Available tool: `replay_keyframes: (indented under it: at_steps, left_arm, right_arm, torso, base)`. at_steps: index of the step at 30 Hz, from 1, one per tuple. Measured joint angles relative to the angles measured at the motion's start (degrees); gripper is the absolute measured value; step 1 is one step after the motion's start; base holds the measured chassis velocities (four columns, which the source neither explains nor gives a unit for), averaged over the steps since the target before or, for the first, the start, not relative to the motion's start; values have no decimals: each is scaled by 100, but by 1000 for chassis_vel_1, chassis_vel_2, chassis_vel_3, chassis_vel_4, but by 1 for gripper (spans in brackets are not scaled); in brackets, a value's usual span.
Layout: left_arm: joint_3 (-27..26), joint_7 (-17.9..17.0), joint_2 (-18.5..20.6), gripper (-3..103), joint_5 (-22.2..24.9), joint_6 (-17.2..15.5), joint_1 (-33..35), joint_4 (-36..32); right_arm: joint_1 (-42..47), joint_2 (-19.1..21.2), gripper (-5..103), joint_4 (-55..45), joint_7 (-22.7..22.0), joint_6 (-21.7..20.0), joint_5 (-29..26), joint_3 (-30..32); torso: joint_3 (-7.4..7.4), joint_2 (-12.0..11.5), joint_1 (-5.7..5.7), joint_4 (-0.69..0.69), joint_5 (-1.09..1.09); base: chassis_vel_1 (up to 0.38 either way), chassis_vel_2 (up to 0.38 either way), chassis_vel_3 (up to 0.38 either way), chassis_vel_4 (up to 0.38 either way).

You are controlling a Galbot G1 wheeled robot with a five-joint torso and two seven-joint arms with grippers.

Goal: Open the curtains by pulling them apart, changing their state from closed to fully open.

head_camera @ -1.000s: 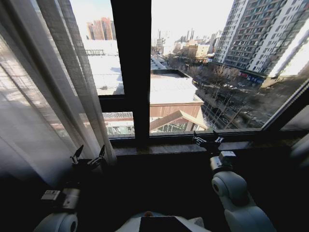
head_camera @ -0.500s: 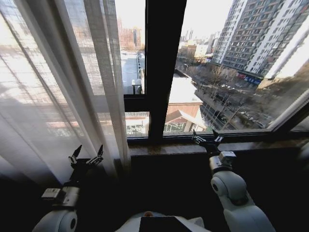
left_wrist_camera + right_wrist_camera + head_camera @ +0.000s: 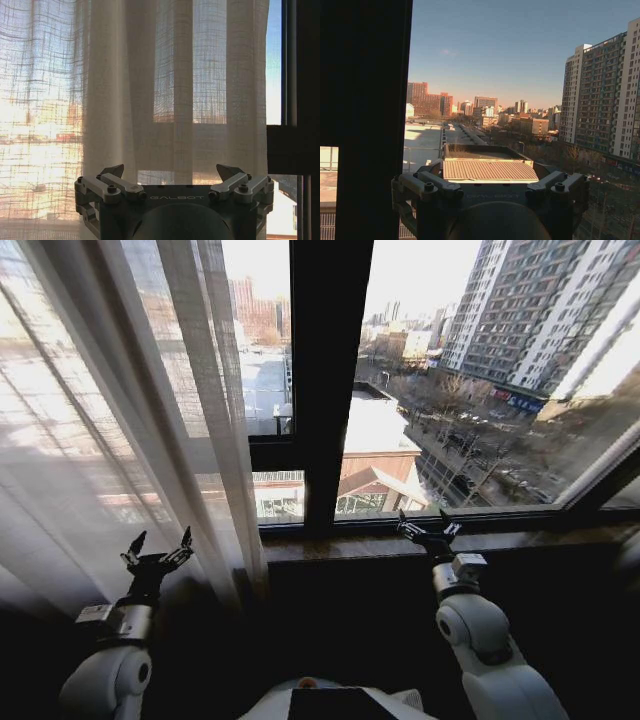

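Sheer curtains [image 3: 150,440] left, dark windowsill [image 3: 400,545]

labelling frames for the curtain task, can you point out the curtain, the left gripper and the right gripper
curtain [image 3: 215,390]: head view, on a pleat near its inner edge.
left gripper [image 3: 157,549]: head view, midway between its spread fingers, before the curtain.
right gripper [image 3: 430,527]: head view, midway between its spread fingers, by the window sill.
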State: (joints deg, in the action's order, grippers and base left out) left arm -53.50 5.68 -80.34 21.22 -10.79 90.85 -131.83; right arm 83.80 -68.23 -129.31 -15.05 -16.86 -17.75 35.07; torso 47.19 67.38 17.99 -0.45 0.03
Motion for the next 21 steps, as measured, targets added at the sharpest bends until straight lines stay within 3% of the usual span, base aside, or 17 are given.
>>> replay_keyframes:
  at_steps: [5, 15, 16, 21]
  left_arm:
    - [-110, 2, 273, 100, 265, -325, -507, 268]
    - [-191, 7, 717, 100, 532, -498, -1036, 910]
    - [-190, 181, 990, 100, 643, -545, -1233, 1249]
    - [-189, 672, 1293, 100, 825, -720, -1362, 1507]
  right_arm:
    - [5, 11, 100, 1, -2, 5, -3, 3]
    - [-19, 69, 100, 33, -9, 10, -4, 6]
    - [-48, 84, 100, 62, -12, 15, -5, 5]
    - [-45, 73, 100, 120, -15, 89, -3, 9]
  torso:
    - [0, 0, 0, 1, -3]
    - [0, 0, 0, 1, -2]
    - [0, 0, 0, 1, -4]
    - [0, 0, 1, 1, -3]
  base:
    - [0, 0, 0, 0]
    - [0, 0, 0, 0]
    - [0, 0, 0, 0]
    - [0, 0, 0, 0]
